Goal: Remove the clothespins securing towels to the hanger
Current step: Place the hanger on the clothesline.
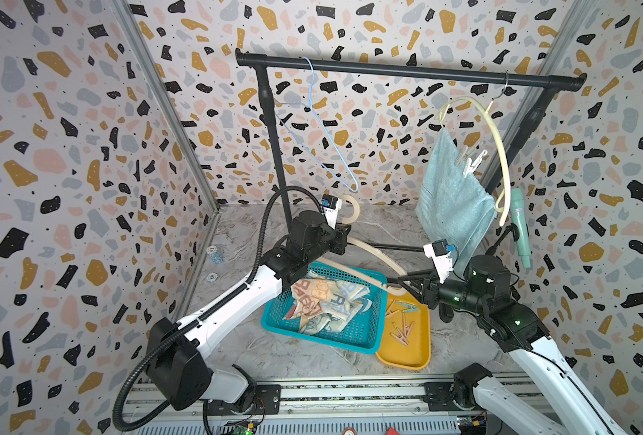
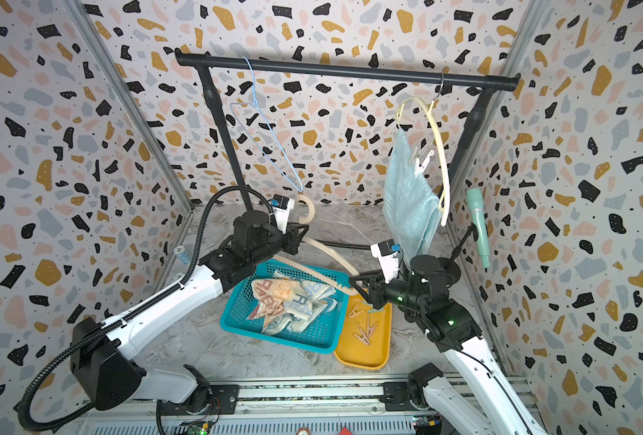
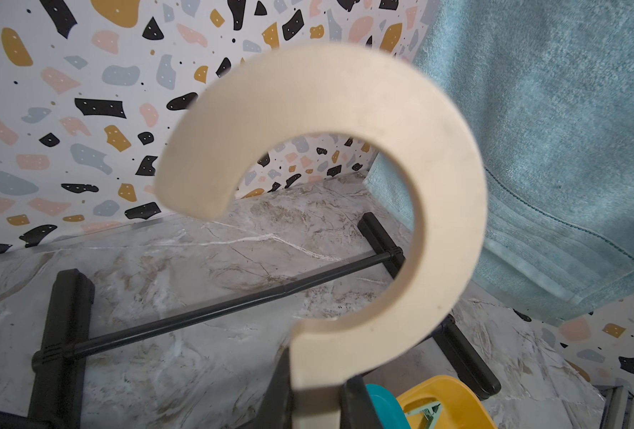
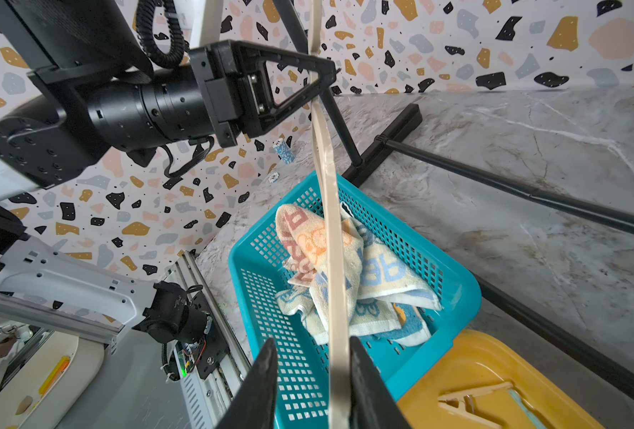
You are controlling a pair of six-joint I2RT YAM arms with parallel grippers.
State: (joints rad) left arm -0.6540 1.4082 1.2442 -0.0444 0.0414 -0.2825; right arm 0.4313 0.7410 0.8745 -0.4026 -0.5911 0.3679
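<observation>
A bare cream hanger (image 1: 369, 248) is held well above the teal basket (image 1: 312, 339). My left gripper (image 3: 317, 382) is shut on its neck just below the hook (image 3: 438, 185). My right gripper (image 4: 313, 341) straddles the hanger's arm (image 4: 330, 223); one finger touches it and a gap shows at the other. Two patterned towels (image 1: 323, 301) lie crumpled in the basket. A light-blue towel (image 1: 451, 196) hangs from a second cream hanger (image 1: 500, 150) on the rail, pinned by pale clothespins (image 1: 472, 160). Several loose clothespins (image 1: 401, 331) lie in the yellow tray (image 1: 406, 357).
The black garment rail (image 1: 406, 71) spans the back, its floor bars behind the basket. A blue wire hanger (image 1: 327, 139) hangs empty at its left end. A mint microphone-shaped object (image 1: 521, 226) stands at the right wall. A stack of chips (image 1: 214, 254) sits by the left wall.
</observation>
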